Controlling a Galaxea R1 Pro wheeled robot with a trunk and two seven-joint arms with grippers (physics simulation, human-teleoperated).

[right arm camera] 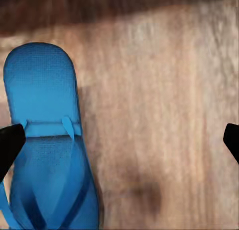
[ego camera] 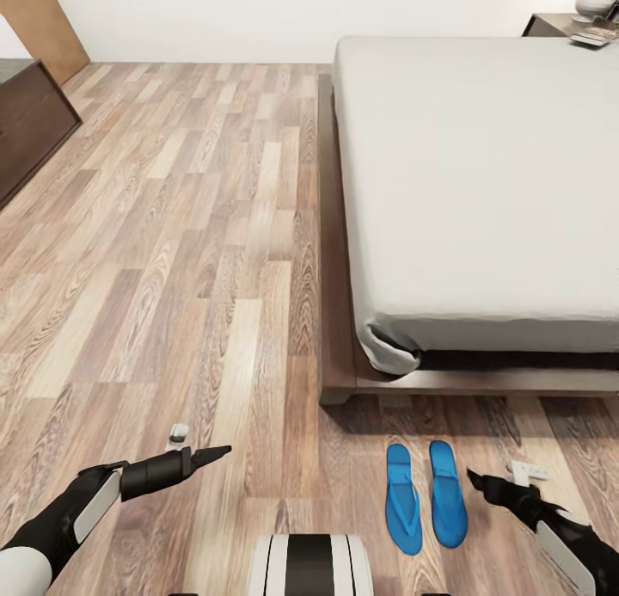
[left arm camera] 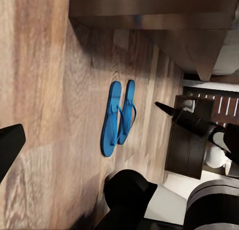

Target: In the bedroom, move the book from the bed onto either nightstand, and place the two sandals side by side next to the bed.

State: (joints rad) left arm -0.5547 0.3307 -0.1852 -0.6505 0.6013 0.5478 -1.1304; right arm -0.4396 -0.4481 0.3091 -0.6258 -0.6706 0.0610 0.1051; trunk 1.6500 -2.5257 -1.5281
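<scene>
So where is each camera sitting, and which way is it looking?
Head view: high on the robot's head, looking forward and down at the bed, floor and two sandals; left gripper and right gripper show.
Left wrist view: on the left arm, looking across the floor at both sandals and the right gripper.
Right wrist view: on the right arm, close above one sandal.
All three share the sandals.
</scene>
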